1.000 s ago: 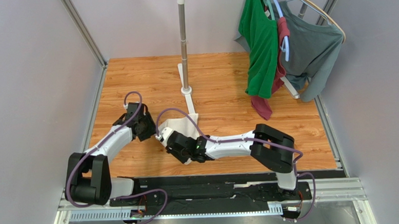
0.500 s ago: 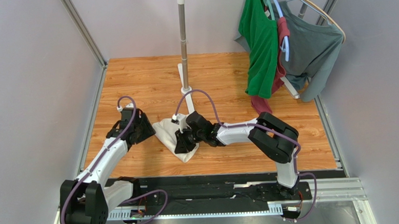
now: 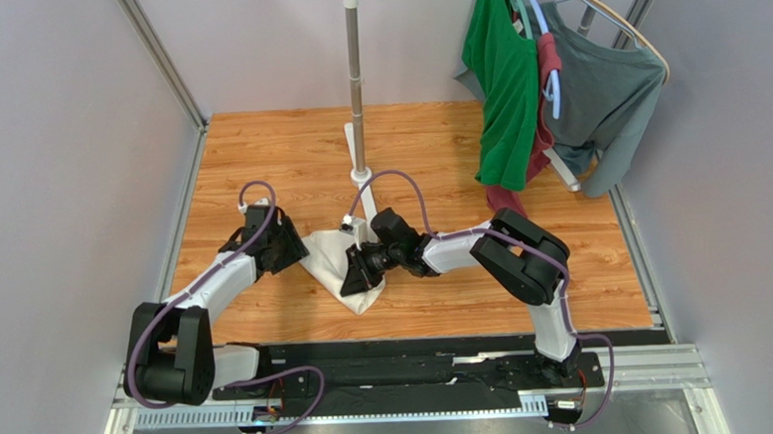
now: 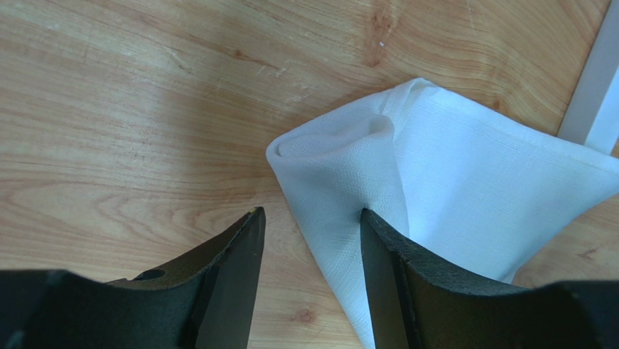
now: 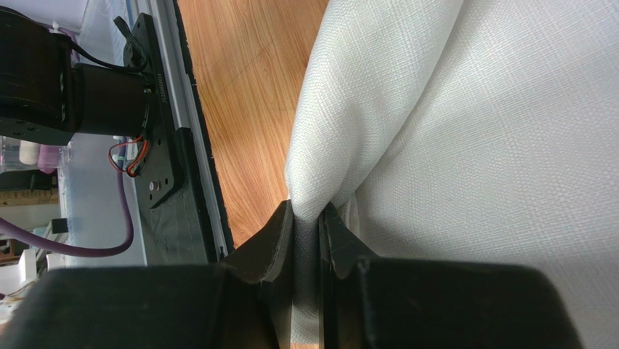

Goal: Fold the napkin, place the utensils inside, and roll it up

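wooden table [image 3: 278, 153], white napkin [image 3: 325, 258], pole stand [image 3: 364, 183]

The right gripper [image 5: 308, 217] pinches a fold of the napkin [image 5: 472, 109] between nearly closed fingers. Beside the cloth is the bare wooden table [image 5: 240, 80], with a black rail [image 5: 163, 153] along its near edge.

Lit evenly and softly. Enclosed at 9, 12 and 3 o'clock by plain grey walls [image 3: 61, 194], with slanted aluminium posts [image 3: 158, 55] at 11 and 1 o'clock. Surfaced with a wood-grain bench [image 3: 436, 145], grain running 9 to 3 o'clock. Fitted toward 12 o'clock with a white pole stand [image 3: 356, 99] on a flat white foot. Hung at 1 to 2 o'clock with a green shirt [image 3: 503, 82], a grey shirt [image 3: 603, 96] and a dark red garment [image 3: 507, 209], on hangers. Edged at 6 o'clock by a black mounting rail [image 3: 418, 360] beside aluminium channel [image 3: 647, 367].
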You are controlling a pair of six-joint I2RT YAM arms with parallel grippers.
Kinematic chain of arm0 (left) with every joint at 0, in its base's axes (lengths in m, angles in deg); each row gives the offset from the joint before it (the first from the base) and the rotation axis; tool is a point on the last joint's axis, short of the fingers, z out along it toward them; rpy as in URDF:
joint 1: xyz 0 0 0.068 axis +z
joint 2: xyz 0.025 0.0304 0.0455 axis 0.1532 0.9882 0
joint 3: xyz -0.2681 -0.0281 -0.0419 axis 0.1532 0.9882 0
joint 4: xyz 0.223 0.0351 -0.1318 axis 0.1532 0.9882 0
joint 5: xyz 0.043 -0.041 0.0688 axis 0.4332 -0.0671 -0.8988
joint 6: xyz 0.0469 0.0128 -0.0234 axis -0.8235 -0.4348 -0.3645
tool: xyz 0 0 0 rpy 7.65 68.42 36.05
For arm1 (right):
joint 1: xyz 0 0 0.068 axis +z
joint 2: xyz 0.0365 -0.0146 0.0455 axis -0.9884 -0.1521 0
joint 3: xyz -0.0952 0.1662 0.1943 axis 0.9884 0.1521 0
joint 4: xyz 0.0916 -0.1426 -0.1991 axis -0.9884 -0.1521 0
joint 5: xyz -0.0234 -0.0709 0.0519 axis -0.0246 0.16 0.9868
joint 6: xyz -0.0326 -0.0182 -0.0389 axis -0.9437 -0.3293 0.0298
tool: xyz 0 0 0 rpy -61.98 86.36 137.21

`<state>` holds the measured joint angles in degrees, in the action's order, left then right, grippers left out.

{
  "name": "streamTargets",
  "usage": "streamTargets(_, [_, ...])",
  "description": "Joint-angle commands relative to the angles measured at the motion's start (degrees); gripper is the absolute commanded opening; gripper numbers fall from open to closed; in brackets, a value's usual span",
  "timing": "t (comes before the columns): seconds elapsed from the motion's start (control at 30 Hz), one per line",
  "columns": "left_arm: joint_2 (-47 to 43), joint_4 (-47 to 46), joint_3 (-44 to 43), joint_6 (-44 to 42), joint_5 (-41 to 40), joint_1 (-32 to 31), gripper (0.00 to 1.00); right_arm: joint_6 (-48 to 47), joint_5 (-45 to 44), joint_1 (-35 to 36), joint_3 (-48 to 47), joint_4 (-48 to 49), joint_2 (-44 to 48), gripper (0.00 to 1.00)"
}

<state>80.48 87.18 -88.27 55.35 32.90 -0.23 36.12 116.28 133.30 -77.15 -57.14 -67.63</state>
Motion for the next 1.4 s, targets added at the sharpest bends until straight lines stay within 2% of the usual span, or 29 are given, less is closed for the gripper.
streamTargets(0.0, [2.6,-4.3,-0.7,0.4,0.5,-0.3,0.6,-1.8,-3.2,0.2,3.5,-11.7,-5.7,0.01])
streamTargets(0.23, [3.9,-6.0,-0.3,1.4,0.4,-0.3,0.58,-2.0,-3.2,0.2,3.1,-12.3,-6.2,0.01])
streamTargets(0.47, [7.2,-0.2,-3.3,0.3,-1.7,-0.3,0.49,-2.7,-3.9,0.2,2.5,-13.8,-5.7,0.04])
streamTargets(0.57, [7.8,0.9,-3.9,-0.3,-2.0,-0.3,0.42,-3.4,-4.6,0.2,1.9,-15.8,-4.5,0.12])
streamTargets(0.67, [8.4,1.9,-4.6,-0.6,-2.0,-0.3,0.35,-4.1,-5.4,0.2,1.0,-17.8,-2.4,0.25])
streamTargets(0.7, [8.5,2.1,-4.7,-0.8,-2.0,-0.3,0.34,-4.7,-5.4,0.2,0.6,-19.5,-1.8,0.32])
streamTargets(0.87, [8.7,2.3,-4.9,-1.7,-2.3,-0.3,0.32,-6.7,-7.1,0.2,-2.8,-26.2,4.4,0.48])
streamTargets(0.93, [8.7,2.4,-4.8,-2.0,-2.8,-0.3,0.32,-8.0,-8.9,0.3,-5.3,-29.8,6.1,0.58])
streamTargets(1.1, [8.6,2.0,-4.7,-2.5,-2.8,-0.3,0.32,-10.9,-13.7,1.4,-11.7,-36.0,10.6,0.61])
streamTargets(1.37, [8.7,1.8,-4.6,-2.8,-2.8,-0.4,0.32,-15.5,-31.6,10.2,-17.9,-40.3,12.3,0.62])
